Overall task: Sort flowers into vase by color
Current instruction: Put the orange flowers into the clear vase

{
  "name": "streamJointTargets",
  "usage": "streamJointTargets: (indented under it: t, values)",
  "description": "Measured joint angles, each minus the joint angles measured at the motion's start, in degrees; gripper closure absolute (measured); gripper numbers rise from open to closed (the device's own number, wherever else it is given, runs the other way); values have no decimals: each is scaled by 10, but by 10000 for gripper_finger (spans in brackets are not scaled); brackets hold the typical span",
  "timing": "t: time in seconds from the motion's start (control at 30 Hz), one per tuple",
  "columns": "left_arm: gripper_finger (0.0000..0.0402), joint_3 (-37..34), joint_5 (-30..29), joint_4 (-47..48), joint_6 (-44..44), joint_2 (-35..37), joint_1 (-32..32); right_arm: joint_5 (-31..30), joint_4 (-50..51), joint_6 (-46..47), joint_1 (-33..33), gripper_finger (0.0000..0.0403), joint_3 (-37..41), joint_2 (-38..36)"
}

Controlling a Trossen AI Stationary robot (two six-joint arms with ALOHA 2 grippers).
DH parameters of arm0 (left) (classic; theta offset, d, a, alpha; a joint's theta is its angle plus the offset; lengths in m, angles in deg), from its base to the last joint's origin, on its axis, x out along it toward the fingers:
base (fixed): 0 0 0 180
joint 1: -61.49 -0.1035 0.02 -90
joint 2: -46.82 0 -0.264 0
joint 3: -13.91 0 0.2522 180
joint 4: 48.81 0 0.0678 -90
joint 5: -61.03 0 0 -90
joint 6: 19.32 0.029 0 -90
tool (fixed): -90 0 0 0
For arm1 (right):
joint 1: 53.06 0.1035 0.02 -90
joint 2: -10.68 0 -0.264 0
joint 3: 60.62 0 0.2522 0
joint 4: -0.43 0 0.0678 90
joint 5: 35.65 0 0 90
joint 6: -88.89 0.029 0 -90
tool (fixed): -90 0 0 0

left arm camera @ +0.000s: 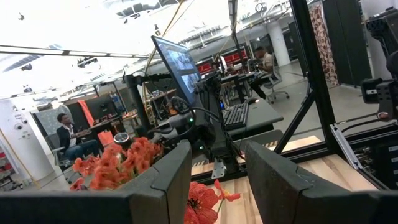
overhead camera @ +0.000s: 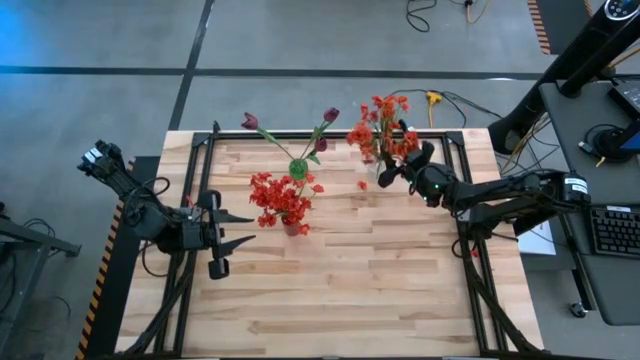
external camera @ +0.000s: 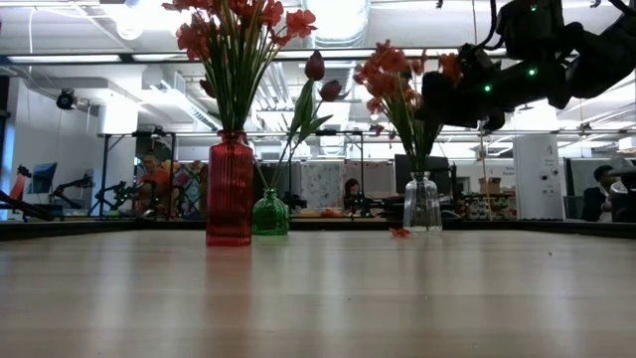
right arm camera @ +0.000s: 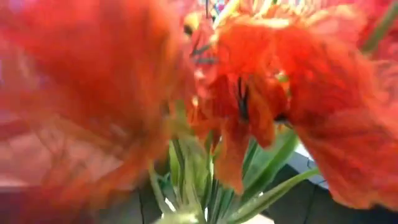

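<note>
Table (overhead camera: 340,290): we see a pale wooden slat top in a black frame, mostly bare toward the near edge; three vases stand toward the far half.
Right arm: we find it reaching in from the right side, its gripper (overhead camera: 392,172) up among the orange-red blooms (overhead camera: 378,130) over the clear vase. We see the fingers parted, with nothing clamped between them; the wrist camera is filled with orange-red petals and green stems.
Left arm: we note it waiting at the left edge, its gripper (overhead camera: 232,230) high over the wood, fingers (left arm camera: 165,180) standing apart with nothing between them.
Red blooms (overhead camera: 280,198): clustered in the red ribbed vase (external camera: 230,189), the nearest of the three in the low view.
Purple buds (overhead camera: 330,116): three dark buds on long leaning stems in the small green vase (external camera: 269,214), between the other two.
Clear vase (external camera: 422,204): holds the orange-red stems, at the far right of the row.
Loose petal (external camera: 399,233): we spot a small red scrap on the wood just beside the clear vase.
</note>
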Motion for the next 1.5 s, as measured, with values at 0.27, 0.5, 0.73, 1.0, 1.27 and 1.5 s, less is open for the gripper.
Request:
streamJointTargets:
  t: [0.27,0.5,0.73,1.0,1.27,1.5]
  values:
    - [267,0,0,0,0,0,0,0,63,23,0,159,0,-26]
    - [267,0,0,0,0,0,0,5,133,50,2,126,0,-74]
    - [267,0,0,0,0,0,0,50,191,72,2,103,0,-128]
    - [267,0,0,0,-2,0,0,113,249,109,5,102,0,-180]
    - [267,0,0,0,-31,0,0,125,313,142,58,108,1,-253]
    - [267,0,2,25,-122,1,0,125,358,78,108,99,1,-324]
